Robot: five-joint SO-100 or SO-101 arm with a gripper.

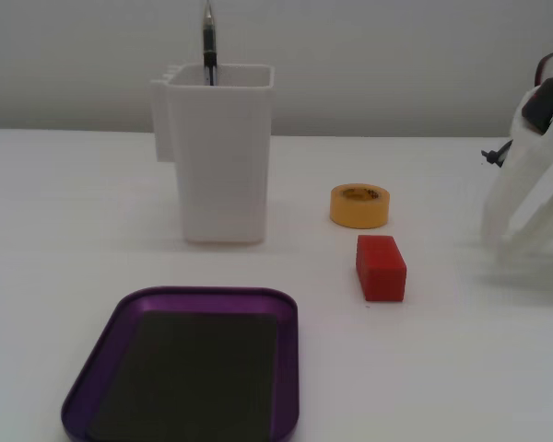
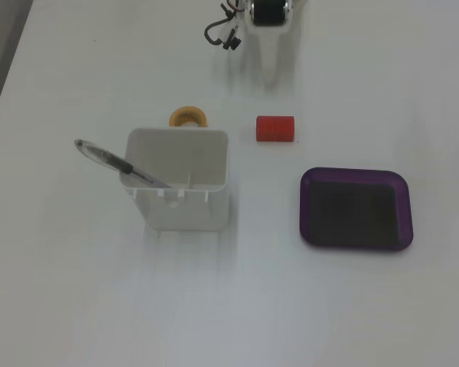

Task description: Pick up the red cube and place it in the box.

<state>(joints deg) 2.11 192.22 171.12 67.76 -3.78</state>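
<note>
The red cube (image 1: 380, 267) lies on the white table, right of centre in the low fixed view; in the fixed view from above the red cube (image 2: 275, 128) sits just up and left of the box. The box (image 1: 207, 293) is a shallow purple tray with a dark floor and nothing in it, at the front left; from above the box (image 2: 354, 173) is at the right. My gripper (image 1: 496, 249) hangs at the right edge, its white fingers shut and holding nothing, well right of the cube. From above the gripper (image 2: 269, 73) points down at the table beyond the cube.
A yellow tape roll (image 1: 359, 205) lies just behind the cube, also seen from above as the tape roll (image 2: 189, 116). A tall white container (image 1: 223, 157) with a pen (image 1: 208, 37) in it stands at the back left. Black cables (image 2: 222, 32) trail beside the arm's base.
</note>
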